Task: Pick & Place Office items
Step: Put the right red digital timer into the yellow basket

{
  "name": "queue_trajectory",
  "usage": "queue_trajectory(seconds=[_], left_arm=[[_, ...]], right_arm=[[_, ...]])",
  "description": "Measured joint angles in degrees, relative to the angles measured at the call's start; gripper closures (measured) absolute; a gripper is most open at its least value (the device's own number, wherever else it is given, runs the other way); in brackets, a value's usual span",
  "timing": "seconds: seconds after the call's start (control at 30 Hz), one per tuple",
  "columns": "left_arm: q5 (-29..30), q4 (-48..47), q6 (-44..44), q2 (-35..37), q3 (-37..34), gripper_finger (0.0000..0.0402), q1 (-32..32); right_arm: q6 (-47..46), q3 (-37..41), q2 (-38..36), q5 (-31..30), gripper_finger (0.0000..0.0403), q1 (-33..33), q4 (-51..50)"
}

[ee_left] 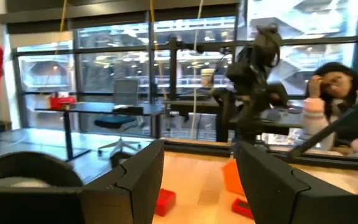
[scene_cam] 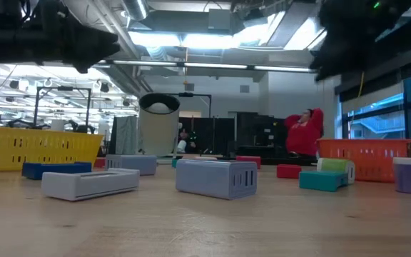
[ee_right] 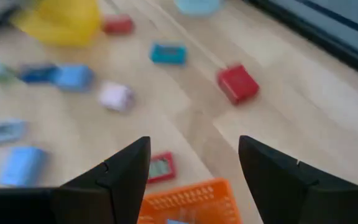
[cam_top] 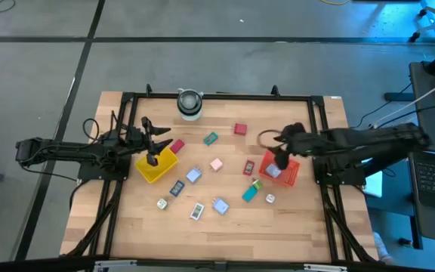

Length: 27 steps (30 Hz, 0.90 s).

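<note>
The right gripper (cam_top: 279, 162) hangs over the orange tray (cam_top: 291, 175), fingers apart and empty. The left gripper (cam_top: 152, 156) hovers open, also empty, above the yellow tray (cam_top: 161, 168). A low sweep could knock either tray. The office items (cam_top: 216, 164), roughly 12 small red, teal, pink and blue blocks, lie scattered between the 2 trays.

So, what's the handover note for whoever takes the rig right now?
Left gripper: open, empty, over the yellow tray.
Right gripper: open, empty, over the orange tray.
Done: a pale piece lies in the orange tray.
Left: about a dozen office items on the table between the trays, including the red block, teal piece and pink piece.
</note>
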<state>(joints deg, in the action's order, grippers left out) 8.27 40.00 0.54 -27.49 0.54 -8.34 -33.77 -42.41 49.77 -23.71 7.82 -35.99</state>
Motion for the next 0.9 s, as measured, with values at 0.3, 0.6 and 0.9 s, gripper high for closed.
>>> queue_trajectory(seconds=[0.3,0.6,0.9], left_arm=[[0.3,0.1,-4.9,0.0,0.3,0.0205,0.0],[1.1,-7.9,-9.3,-3.1,6.7,0.0205,0.0],[2.4,-13.2,-12.4,-10.3,10.8,0.0205,0.0]], right_arm=[[-3.7,17.8,-18.9,3.6,0.0158,5.9,17.6],[3.2,25.0,-22.6,5.8,0.0158,10.5,31.9],[4.2,25.0,-22.5,0.4,0.0158,13.7,30.2]])
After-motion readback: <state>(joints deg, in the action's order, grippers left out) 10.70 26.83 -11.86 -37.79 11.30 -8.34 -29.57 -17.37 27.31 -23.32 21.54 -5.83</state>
